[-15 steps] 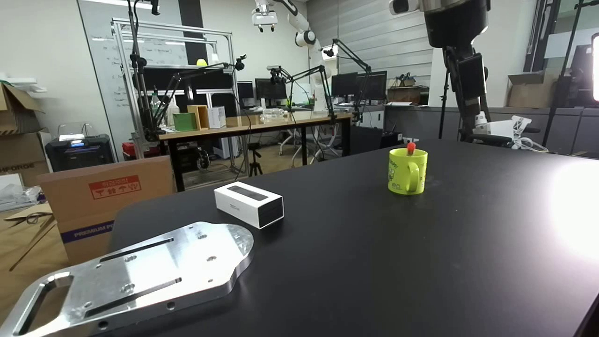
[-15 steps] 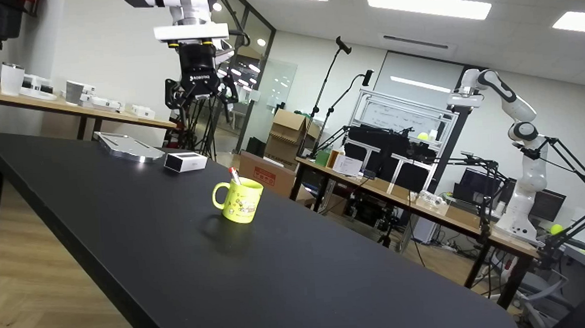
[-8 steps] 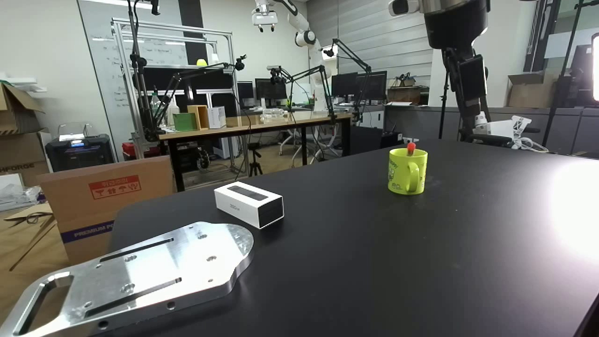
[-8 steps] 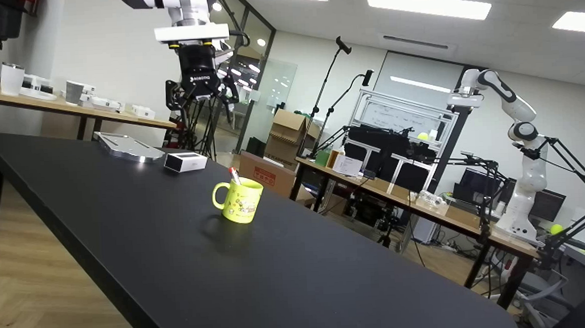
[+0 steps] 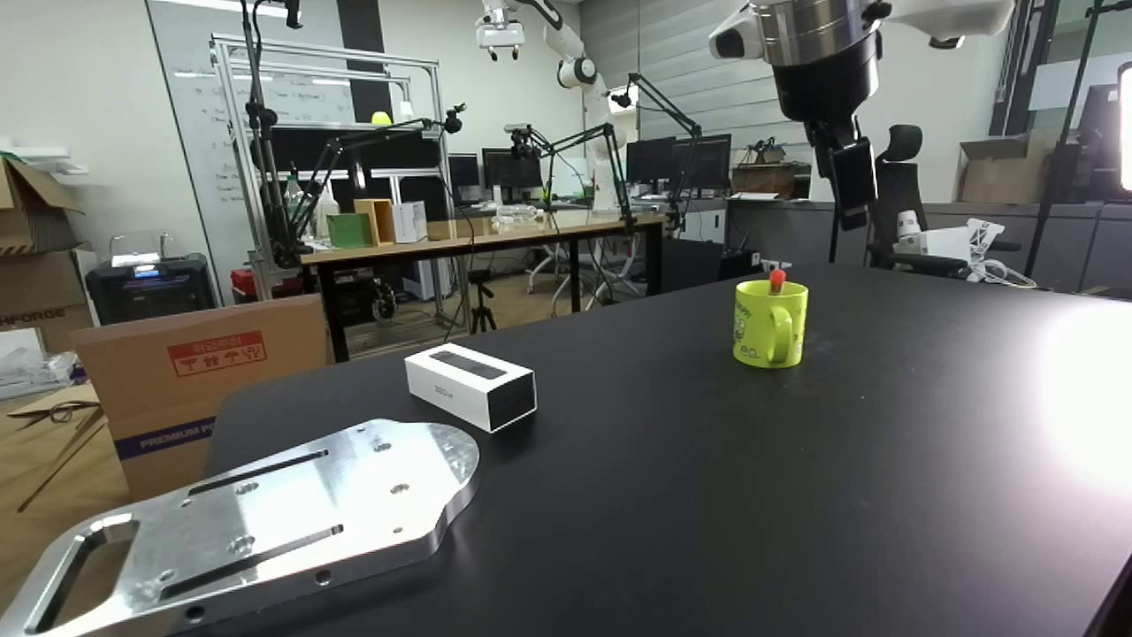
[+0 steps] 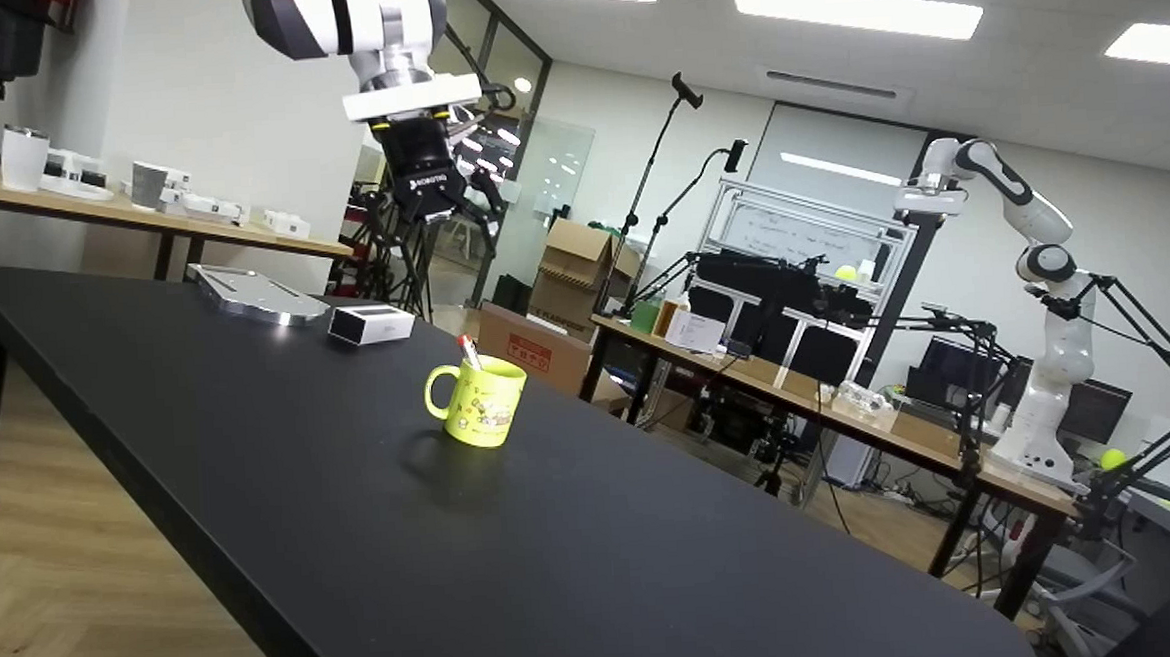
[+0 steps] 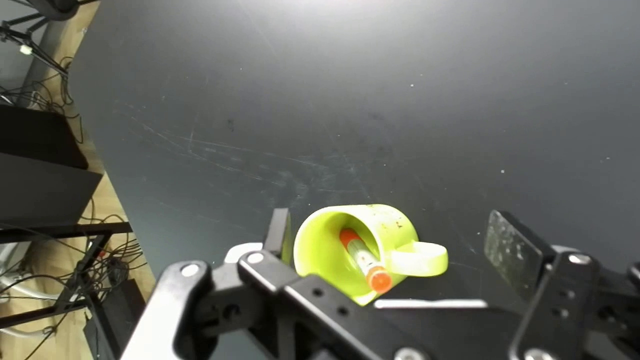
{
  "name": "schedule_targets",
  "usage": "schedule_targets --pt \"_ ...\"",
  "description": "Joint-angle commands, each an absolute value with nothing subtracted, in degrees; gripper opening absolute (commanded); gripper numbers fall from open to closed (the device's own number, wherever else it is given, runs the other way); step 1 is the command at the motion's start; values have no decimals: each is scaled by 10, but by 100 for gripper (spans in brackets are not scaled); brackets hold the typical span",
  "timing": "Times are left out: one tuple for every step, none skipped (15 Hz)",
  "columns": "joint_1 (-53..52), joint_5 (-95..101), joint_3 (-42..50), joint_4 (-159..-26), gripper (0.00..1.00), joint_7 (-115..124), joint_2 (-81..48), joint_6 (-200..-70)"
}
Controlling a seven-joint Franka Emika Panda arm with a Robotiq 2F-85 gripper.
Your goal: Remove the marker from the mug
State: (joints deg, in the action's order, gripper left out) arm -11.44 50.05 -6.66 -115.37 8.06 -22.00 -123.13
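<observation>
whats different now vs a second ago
The gripper shifted left in an exterior view and tilted, still open; nothing was taken hold of or let go. The mug stayed put, the marker still in it, and so did the white box and metal plate.

Small yellow-green printed mug, one handle, upright on black tabletop. Slim white-bodied marker, red-orange ends, leaning inside the mug, one end above the rim.

Yellow-green mug: just one
Marker: one
Black-ended white carton: one
Slotted metal plate: one
Robot arms: two!
</observation>
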Motion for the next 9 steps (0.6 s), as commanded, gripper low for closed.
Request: schedule_targets --pt "-121 531 -52 -1102 100 101 -267 -1236" --pt "-120 531 -50 -1091 100 100 -279 -1239" --pt "-121 533 -48 -1081 100 100 -291 -1244" --pt "-121 535 -46 -1072 100 101 -302 -1252" --pt "-122 538 -43 -1063 100 105 -313 -1260" --pt "-122 538 -41 -1054 100 106 -324 -1268" --pt "-122 537 -39 -1046 100 108 -334 -1273" --pt "-122 536 -36 -1038 100 111 -346 -1280" --pt "-122 533 -35 -1031 100 109 -355 -1284"
